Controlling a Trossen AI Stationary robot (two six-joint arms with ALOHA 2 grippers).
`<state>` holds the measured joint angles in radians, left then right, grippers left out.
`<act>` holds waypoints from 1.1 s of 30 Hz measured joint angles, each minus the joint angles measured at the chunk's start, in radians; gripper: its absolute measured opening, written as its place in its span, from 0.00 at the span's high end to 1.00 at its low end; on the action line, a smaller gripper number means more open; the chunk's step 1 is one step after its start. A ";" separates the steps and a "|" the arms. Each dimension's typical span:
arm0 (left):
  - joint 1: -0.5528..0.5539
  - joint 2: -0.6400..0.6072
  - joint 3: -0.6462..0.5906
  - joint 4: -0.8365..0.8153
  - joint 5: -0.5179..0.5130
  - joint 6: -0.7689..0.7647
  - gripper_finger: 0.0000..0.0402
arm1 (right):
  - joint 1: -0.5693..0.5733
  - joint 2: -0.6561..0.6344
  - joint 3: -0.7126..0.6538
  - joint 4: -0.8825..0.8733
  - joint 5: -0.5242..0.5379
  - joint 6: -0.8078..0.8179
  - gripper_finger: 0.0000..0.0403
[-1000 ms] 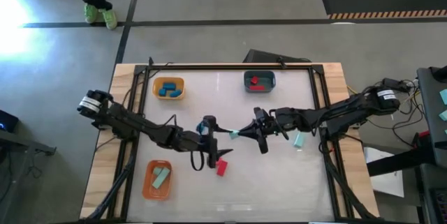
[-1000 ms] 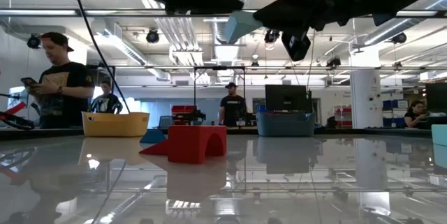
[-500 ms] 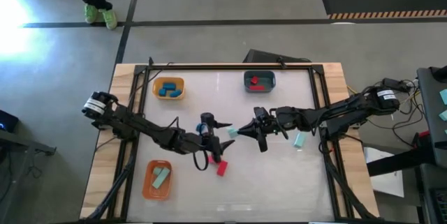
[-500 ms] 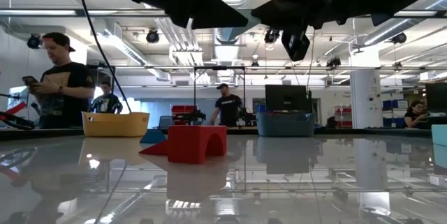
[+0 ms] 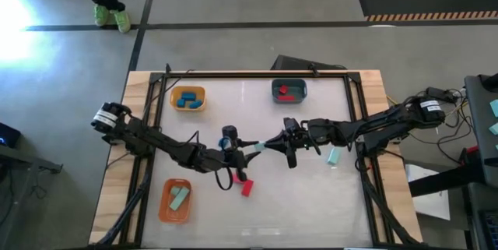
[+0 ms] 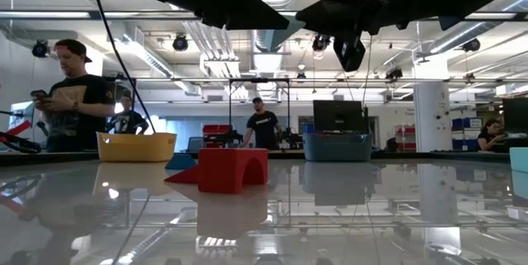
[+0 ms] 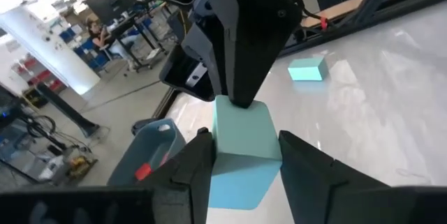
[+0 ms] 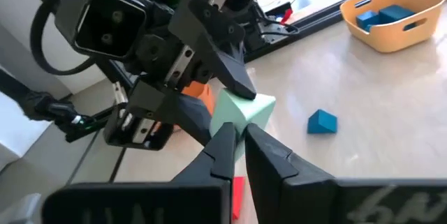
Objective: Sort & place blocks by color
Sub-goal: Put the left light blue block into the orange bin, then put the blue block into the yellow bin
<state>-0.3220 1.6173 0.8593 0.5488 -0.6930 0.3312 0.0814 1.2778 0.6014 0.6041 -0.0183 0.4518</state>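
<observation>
Right above the middle of the table (image 5: 311, 203), the two grippers meet tip to tip with one mint cube (image 7: 241, 147) caught between them, held up in the air. The right gripper (image 8: 237, 155) is clenched on a corner of that cube, its narrow tips pinching one side. The left gripper (image 7: 241, 172) has its two fingers (image 7: 192, 175) on either flank of the same cube, snug against it; from the left wrist view they look to be touching both faces, though I cannot tell how firmly they bite. So the cube sits inside both pincers at once, nearer the left one's palm and out at the very tips of the right one.

Down on the table, a red arch block (image 6: 232, 170) stands just below the left gripper, with another red piece (image 5: 247, 188) beside it. A blue wedge (image 8: 322, 121) lies on the surface a little way toward the yellow tray (image 5: 187, 99), which holds blue blocks. A second mint block (image 5: 333, 156) lies on the table near the right arm. The orange tray (image 5: 175, 201) at the near left corner has a mint bar in it, and the teal-grey tray (image 5: 289, 90) at the far side holds a red piece. A person (image 6: 73, 96) stands beyond the table looking at a phone.
</observation>
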 joint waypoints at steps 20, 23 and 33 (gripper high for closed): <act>-0.151 -0.187 0.234 -1.479 0.745 -1.464 0.70 | -0.039 -0.150 0.000 -0.186 0.020 -0.097 0.54; -0.227 -0.193 0.229 -1.566 0.855 -1.584 0.70 | -0.039 -0.147 0.000 -0.188 0.020 -0.106 0.54; -0.302 -0.190 0.144 -1.592 0.981 -1.772 0.46 | -0.039 -0.137 0.000 -0.187 0.020 -0.112 0.54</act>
<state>-0.6239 1.4277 1.0030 -1.0437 0.2883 -1.4411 0.0429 1.1412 0.6014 0.4173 0.0017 0.3401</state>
